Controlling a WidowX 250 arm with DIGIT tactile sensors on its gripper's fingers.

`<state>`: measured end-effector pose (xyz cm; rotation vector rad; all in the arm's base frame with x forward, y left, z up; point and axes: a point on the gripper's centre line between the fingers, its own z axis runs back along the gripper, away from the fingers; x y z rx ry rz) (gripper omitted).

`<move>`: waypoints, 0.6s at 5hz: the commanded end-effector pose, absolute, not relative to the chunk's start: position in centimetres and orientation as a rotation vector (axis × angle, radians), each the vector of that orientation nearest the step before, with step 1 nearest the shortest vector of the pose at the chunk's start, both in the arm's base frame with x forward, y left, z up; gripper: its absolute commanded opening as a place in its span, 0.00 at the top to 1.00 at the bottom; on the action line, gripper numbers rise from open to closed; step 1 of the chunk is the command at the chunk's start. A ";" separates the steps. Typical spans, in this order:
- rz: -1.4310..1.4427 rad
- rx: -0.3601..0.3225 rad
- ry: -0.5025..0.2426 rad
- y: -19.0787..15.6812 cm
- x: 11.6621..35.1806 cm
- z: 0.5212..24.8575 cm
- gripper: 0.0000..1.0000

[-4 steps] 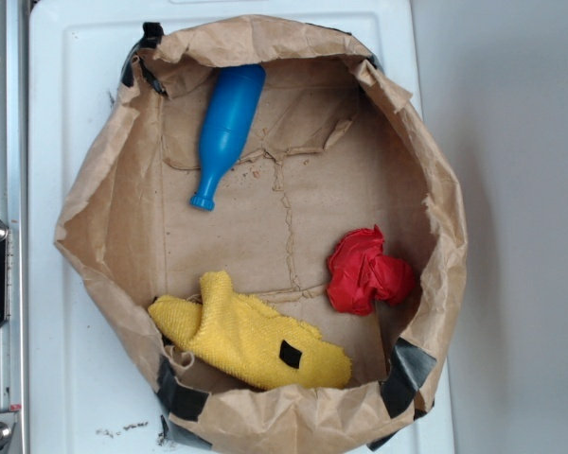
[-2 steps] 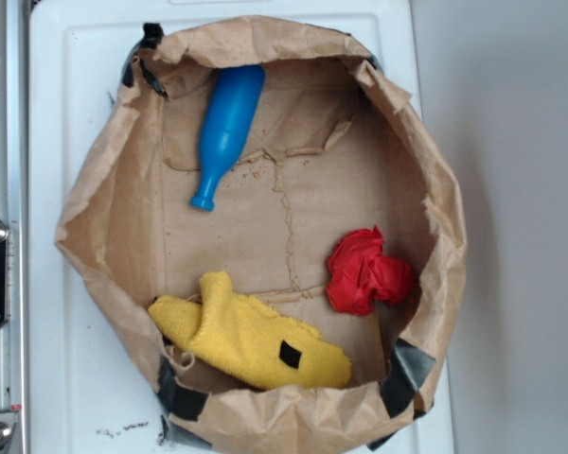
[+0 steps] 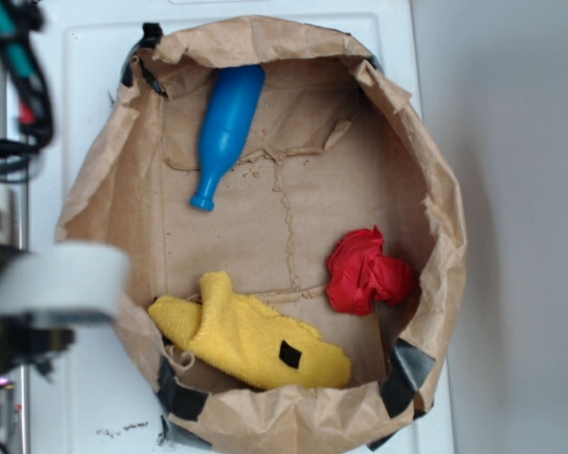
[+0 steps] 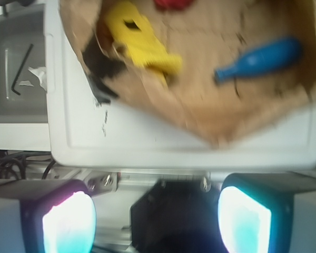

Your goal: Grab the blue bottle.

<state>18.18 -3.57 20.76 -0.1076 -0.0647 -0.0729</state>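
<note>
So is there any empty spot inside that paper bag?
Yes: the brown floor in the middle, bordered by the blue bottle above, the red cloth on the right and the yellow cloth below. The lower edge is crowded with the two cloths.

Blurred, cropped and hidden parts, both views

Exterior: robot arm [image 3: 38,284] blurred beyond detail, cut off by left picture edge, covering left rim of paper bag [image 3: 426,170]; top of blue bottle [image 3: 225,132] tucked under bag's folded far rim. Wrist: whole view motion-smeared; red cloth [image 4: 171,4] cropped by top edge; gripper [image 4: 157,224] fingers cut off at bottom edge; small dark hex key on grey shelf at left still recognisable.
</note>
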 end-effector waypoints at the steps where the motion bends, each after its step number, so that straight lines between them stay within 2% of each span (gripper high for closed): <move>1: -0.327 -0.196 -0.135 -2.2 23.9 18.8 0.00; 2: -0.361 -0.181 -0.149 0.2 26.7 16.4 0.00; 3: -0.349 -0.149 -0.125 2.5 28.0 15.0 0.00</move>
